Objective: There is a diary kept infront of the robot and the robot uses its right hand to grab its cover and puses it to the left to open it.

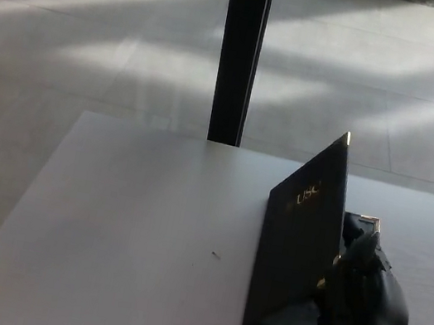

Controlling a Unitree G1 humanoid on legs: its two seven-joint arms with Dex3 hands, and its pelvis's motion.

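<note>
— What sort of place is this?

— A large, bare indoor hall or lobby, by the look of it: a floor of big pale grey tiles point(95, 40) crossed by slanting bands of sunlight (so tall windows nearby, though none show).

— Anything else?

— A black square pillar point(241, 49) rising behind a plain pale grey counter point(121, 230). No homely furnishings visible.
</note>
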